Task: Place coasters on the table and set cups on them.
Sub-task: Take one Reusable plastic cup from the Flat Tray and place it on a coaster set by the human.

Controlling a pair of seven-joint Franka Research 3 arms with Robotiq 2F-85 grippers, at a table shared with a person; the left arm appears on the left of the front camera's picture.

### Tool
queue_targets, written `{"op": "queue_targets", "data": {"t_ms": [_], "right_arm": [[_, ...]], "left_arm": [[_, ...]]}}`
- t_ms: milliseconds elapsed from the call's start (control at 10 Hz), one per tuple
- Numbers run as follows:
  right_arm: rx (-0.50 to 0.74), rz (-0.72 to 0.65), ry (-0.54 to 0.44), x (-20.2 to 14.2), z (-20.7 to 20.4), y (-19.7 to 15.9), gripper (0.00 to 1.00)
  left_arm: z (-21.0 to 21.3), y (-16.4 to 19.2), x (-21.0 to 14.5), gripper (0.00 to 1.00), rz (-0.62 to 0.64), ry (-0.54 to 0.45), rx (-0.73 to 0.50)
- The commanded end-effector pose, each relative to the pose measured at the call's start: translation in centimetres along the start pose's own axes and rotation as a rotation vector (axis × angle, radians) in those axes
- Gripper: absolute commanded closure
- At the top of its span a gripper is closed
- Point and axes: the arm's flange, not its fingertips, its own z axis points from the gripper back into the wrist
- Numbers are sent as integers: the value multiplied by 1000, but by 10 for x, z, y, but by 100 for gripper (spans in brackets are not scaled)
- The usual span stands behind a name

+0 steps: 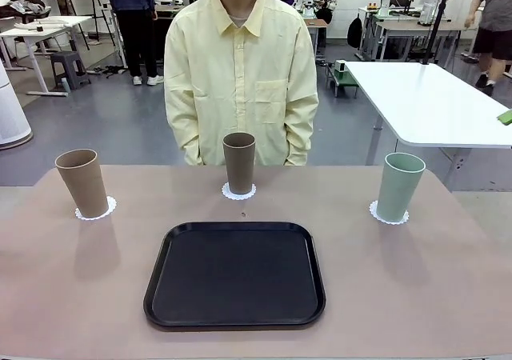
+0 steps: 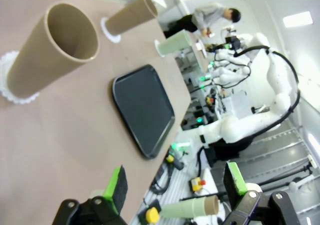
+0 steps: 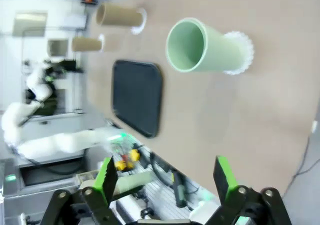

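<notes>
Three cups stand upright on the beige-pink table (image 1: pixel 448 280), each on its own white lacy coaster. On the robot's left a tan cup (image 1: pixel 82 182) sits on a doily (image 1: pixel 96 210); near the middle of the far edge a darker brown cup (image 1: pixel 239 162) rests on a second doily (image 1: pixel 239 191), just in front of a person in a pale yellow shirt (image 1: pixel 240 80) standing at the far side. To the right, the mint green cup (image 1: pixel 399 186) stands on the third coaster (image 1: pixel 388 214). A black rounded-square tray (image 1: pixel 235 274) lies on the near half of the table, between and in front of the cups, with nothing on it.

From the left wrist, the left gripper (image 2: pixel 175 187) hangs off the near table edge, green pads spread wide with nothing between them, the tan cup ahead of it. The right gripper (image 3: pixel 167 177) likewise has its jaws wide apart and holds nothing, with the green cup and its doily well beyond the fingers
</notes>
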Motion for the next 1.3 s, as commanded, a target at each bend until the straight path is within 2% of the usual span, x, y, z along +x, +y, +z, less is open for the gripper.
{"op": "queue_targets", "data": {"t_ms": [0, 200, 500, 600, 1000, 1100, 1200], "right_arm": [[134, 12, -3, -6, 20, -25, 0], [219, 25, -37, -32, 33, -51, 0], [248, 56, 15, -65, 36, -77, 0], [264, 58, 2, -73, 36, -85, 0], [344, 88, -46, -76, 20, -107, 0], [348, 107, -60, -71, 17, -105, 0], [304, 52, -30, -77, 24, -105, 0]], "left_arm": [[1, -2, -1, 0, -8, 1, -5], [1, -2, -1, 0, -8, 1, -5], [1, -2, -1, 0, -8, 1, -5], [1, -2, -1, 0, -8, 1, -5], [1, -2, -1, 0, -8, 1, -5], [1, -2, -1, 0, -8, 1, -5], [1, -2, -1, 0, -8, 1, -5]]}}
